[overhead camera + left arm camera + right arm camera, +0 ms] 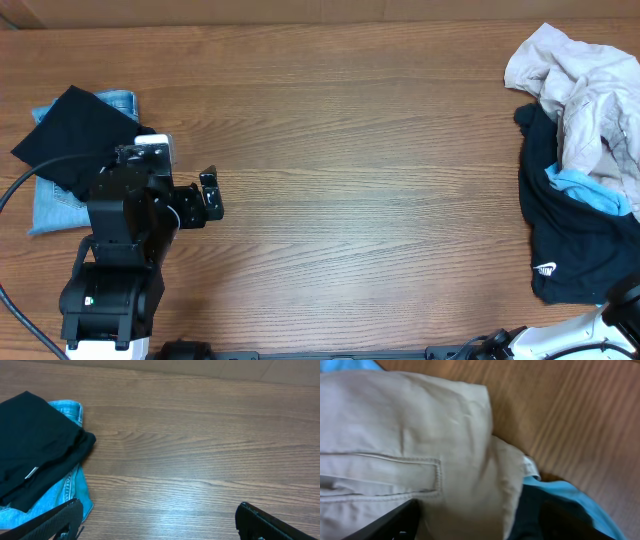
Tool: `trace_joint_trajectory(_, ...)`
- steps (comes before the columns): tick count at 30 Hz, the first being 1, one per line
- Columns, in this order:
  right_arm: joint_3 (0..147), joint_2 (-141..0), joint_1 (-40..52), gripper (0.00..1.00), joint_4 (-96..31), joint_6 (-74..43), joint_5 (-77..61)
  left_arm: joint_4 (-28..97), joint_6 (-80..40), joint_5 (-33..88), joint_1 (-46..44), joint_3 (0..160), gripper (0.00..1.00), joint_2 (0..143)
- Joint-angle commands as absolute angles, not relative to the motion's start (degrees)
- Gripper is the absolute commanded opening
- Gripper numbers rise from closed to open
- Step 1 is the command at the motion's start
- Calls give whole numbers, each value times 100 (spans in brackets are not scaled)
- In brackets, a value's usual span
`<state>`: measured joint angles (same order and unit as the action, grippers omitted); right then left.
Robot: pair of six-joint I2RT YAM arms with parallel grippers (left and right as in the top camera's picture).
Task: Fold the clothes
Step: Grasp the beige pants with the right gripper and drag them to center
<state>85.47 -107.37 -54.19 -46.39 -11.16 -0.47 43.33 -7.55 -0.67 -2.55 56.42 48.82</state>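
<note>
The right gripper point(475, 522) hangs close over the beige garment point(405, 445). Its jaws are spread wide, with cloth beneath them and nothing clamped. The wrist view is blurred, so it cannot be told whether the tips touch the fabric.

Just beside the beige hem lie a light blue garment point(570, 492) and a dark garment point(535, 512), both partly tucked under it. From overhead, the three make one tangled heap at the right end of the tabletop point(350, 150), with the beige one uppermost.

The likeliest trouble is a bite that closes through the beige layer into the cloth below. A lift would then drag the whole heap instead of freeing one piece. A pinch on the thick pocket seam could also slip as the fabric takes weight. The heap runs to the right border of the overhead view, where the tabletop's edge cannot be seen, so a pull that way risks spilling clothes over an unseen edge.

The left gripper point(157, 520) is likewise wide open and empty, over bare wood. Near it sits a folded black piece point(35, 445) stacked on jeans point(75, 495). A careless sweep toward that side could knock the finished stack askew.
</note>
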Motion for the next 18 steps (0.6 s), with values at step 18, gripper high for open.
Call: trace_joint_trajectory(18, 8195, -10742, -5369, 69, -4158, -1203, -854, 4329, -816, -21, -266, 5802, 100, 4875)
